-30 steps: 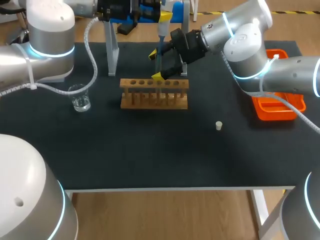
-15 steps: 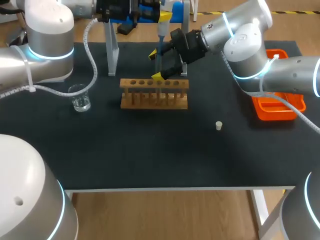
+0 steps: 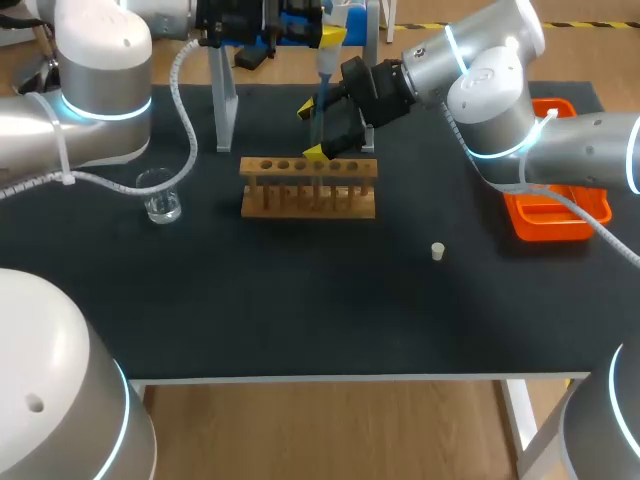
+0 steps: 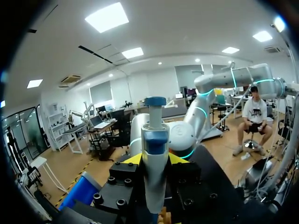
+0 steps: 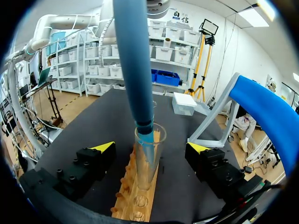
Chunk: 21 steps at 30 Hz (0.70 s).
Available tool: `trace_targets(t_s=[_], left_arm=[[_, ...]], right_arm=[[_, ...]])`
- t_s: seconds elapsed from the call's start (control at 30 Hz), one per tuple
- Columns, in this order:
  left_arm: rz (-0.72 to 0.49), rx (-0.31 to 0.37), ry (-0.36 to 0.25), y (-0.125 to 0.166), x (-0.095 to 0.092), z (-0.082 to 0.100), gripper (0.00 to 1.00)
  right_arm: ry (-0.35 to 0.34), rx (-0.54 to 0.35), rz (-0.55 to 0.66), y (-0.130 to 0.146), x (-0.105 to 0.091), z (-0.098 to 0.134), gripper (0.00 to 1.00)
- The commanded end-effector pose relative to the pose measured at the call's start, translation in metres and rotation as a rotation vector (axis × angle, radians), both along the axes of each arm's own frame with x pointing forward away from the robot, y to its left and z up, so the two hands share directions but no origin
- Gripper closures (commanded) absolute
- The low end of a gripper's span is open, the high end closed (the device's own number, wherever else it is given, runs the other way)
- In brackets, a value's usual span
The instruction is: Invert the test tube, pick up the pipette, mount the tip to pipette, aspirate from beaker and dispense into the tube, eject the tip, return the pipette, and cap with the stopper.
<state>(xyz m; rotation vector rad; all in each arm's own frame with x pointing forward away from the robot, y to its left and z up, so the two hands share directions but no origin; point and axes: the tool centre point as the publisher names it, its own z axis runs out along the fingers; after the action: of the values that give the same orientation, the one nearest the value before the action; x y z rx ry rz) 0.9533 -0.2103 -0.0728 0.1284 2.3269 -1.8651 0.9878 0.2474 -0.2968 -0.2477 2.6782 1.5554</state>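
Left gripper (image 3: pixel 328 36), upper middle, clamps the pipette (image 4: pixel 154 140) upright, seemingly to dispense into the test tube (image 5: pixel 148 156); right gripper (image 5: pixel 152 147), spread wide, flanks it.

robot lab bench, laid out for wet chemistry

and here we are at a lab bench, no mistaking it: a black-topped table (image 3: pixel 300 310) carries a wooden test tube rack with a row of holes (image 3: pixel 308 190), and a clear glass tube (image 5: pixel 148 158) stands upright in it. over by the left side, a small clear glass beaker (image 3: pixel 160 197); nearer the front, a little white stopper (image 3: pixel 437 251); at the right edge, an orange plastic tray (image 3: pixel 540 225). a blue and white plastic pipette (image 4: pixel 155 154) points down into the tube's mouth. the staff here are two white and silver robot arms with glowing blue rings, left arm (image 3: pixel 95 80) and right arm (image 3: pixel 490 90), both leaning in over the table.
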Motion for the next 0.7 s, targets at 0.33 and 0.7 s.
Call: trace_targets(t_s=[0.33,0.7], left_arm=[[0.004,-0.003,-0.001,0.0011,0.0008,-0.0040,1.00],[0.000,-0.001,-0.003,0.0016,0.0004,-0.0024,1.00]], right_arm=[[0.000,-0.001,0.001,-0.0011,-0.0003,0.0006,0.00],[0.000,-0.001,0.001,-0.0011,-0.0003,0.0006,0.00]])
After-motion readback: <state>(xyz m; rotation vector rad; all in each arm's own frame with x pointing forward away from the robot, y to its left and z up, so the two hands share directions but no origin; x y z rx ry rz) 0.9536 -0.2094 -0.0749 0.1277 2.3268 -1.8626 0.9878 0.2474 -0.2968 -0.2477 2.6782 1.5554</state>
